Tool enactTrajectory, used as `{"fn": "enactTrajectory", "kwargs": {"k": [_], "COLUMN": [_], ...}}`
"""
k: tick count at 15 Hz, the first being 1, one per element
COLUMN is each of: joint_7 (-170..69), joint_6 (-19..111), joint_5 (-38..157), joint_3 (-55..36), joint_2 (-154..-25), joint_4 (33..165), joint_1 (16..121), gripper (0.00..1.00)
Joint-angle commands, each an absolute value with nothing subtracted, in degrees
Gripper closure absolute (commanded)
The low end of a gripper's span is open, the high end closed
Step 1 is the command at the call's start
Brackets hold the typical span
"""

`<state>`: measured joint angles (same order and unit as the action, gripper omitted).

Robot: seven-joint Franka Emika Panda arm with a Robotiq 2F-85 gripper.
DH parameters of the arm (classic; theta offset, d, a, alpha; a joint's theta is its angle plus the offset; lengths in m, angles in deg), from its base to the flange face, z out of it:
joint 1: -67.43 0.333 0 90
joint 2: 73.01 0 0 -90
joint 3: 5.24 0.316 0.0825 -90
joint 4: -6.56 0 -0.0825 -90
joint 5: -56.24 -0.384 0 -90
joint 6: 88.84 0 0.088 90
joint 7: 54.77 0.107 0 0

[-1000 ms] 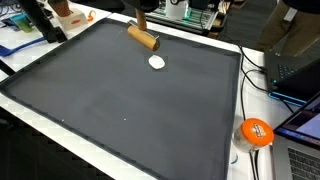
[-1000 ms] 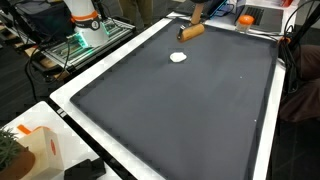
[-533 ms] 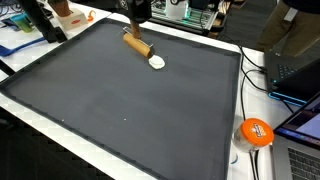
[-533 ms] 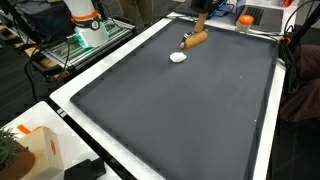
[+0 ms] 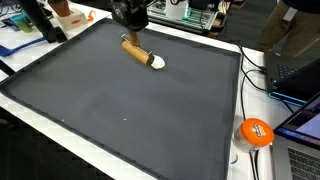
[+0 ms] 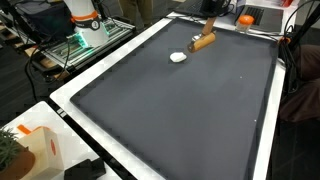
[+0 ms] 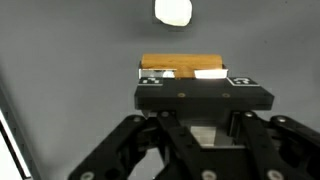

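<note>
My gripper (image 5: 129, 36) hangs over the far part of the black mat (image 5: 120, 110), shut on the handle of a short brown wooden roller (image 5: 135, 52). The roller slants down toward the mat, and its low end lies right beside a small white round disc (image 5: 157, 62). I cannot tell whether they touch. From the opposite side the same roller (image 6: 203, 41) hangs under the gripper (image 6: 208, 28), with the disc (image 6: 178, 57) just beside it. In the wrist view the roller (image 7: 180, 63) lies crosswise beyond the gripper (image 7: 190, 74) body, and the disc (image 7: 173, 11) sits further out. The fingertips are hidden.
The mat (image 6: 180, 120) has a white border. An orange round object (image 5: 255, 132) and cables (image 5: 255, 75) lie beside its edge, with a laptop (image 5: 300, 60) beyond. A white and orange box (image 6: 35, 148) sits at a near corner. Equipment (image 6: 85, 25) stands past the far edge.
The gripper has carried the roller across the far part of the mat and lower. Its low end has come up next to the white disc, which has not moved.
</note>
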<state>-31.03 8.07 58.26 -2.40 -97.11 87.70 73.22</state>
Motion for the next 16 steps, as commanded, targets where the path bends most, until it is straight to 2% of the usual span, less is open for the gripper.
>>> {"fn": "enactTrajectory", "kwargs": {"k": [1, 16], "joint_7": [-32.66, -35.05], "joint_6": [2.54, -9.34], "joint_5": [57.16, 56.4], "joint_3": [-3.2, -3.56], "joint_2": [-100.51, -110.32], "joint_4": [81.76, 67.31], "joint_1": [73.65, 73.62], "gripper": [0.78, 0.78]}}
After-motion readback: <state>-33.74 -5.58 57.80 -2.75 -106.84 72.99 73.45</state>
